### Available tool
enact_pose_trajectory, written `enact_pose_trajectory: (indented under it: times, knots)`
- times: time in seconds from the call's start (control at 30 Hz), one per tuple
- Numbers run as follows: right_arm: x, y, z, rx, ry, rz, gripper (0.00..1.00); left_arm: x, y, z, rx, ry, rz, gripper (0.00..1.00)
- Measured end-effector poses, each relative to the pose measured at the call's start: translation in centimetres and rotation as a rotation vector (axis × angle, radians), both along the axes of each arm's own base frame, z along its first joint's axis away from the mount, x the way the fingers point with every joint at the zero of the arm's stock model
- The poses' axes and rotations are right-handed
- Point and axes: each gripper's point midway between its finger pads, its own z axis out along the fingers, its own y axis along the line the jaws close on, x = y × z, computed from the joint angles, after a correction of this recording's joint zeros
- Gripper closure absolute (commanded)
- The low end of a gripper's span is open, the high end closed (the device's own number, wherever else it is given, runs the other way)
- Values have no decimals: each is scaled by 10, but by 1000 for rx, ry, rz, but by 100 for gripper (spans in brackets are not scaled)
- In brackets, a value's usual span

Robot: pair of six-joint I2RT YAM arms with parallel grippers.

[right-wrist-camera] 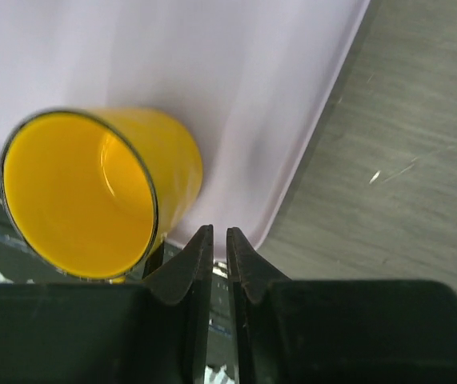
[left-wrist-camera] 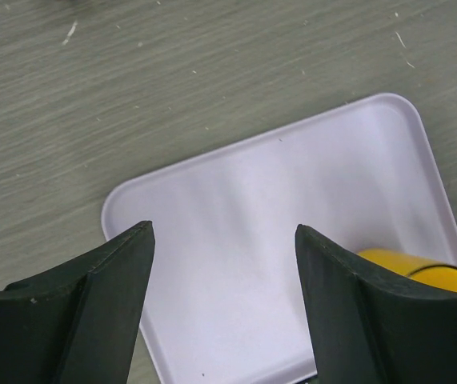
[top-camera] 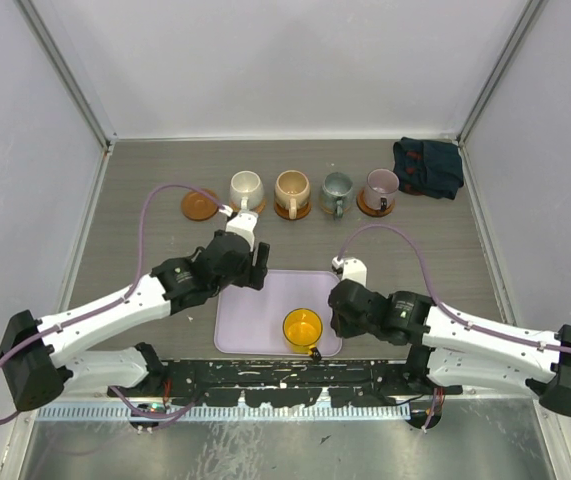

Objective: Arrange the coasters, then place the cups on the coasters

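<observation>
Right wrist view: the handle of the yellow cup (right-wrist-camera: 92,192) is mostly hidden behind the right gripper (right-wrist-camera: 218,234); whether it is pinched cannot be told. The tray (right-wrist-camera: 212,72) is cut off at the top and left edges.
Left wrist view: the yellow cup is largely covered by a finger (left-wrist-camera: 372,320) of the left gripper (left-wrist-camera: 224,230) and clipped by the right edge.
Top view: four coasters (top-camera: 364,209) are seen only as rims under cups (top-camera: 292,186).
</observation>
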Motion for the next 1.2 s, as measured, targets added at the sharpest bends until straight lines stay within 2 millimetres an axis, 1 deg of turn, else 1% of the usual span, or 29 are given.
enact_pose_trajectory:
  times: [0.1, 0.2, 0.23, 0.33, 0.4, 0.47, 0.67, 0.8, 0.93, 1.2]
  knots:
    - [-19, 2, -6, -15, 44, 48, 83, -14, -4, 0, -5, 3, -24, 28]
    - [-34, 6, -17, -46, 92, 92, 83, -26, -2, -7, 8, 22, -31, 28]
    - [-37, 7, -18, -51, 96, 105, 83, -31, 1, -11, 15, 31, -33, 28]
    - [-47, 11, -30, -107, 124, 145, 83, -41, 7, -16, 30, 48, -30, 28]
    - [-52, 13, -36, -140, 144, 167, 84, -45, 11, -17, 32, 51, -24, 28]
    - [-56, 20, -39, -164, 164, 197, 84, -49, 15, -16, 34, 47, -18, 28]
    - [-64, 55, -34, -177, 178, 299, 84, -57, 25, -11, 23, 38, -7, 27]
    - [-66, 80, -28, -170, 171, 353, 84, -65, 31, -15, 19, 41, -10, 21]
    - [-66, 104, -23, -151, 156, 400, 84, -72, 40, -20, 20, 49, -6, 20]
    - [-59, 131, -14, -116, 105, 443, 83, -78, 50, -15, -12, 39, 1, 17]
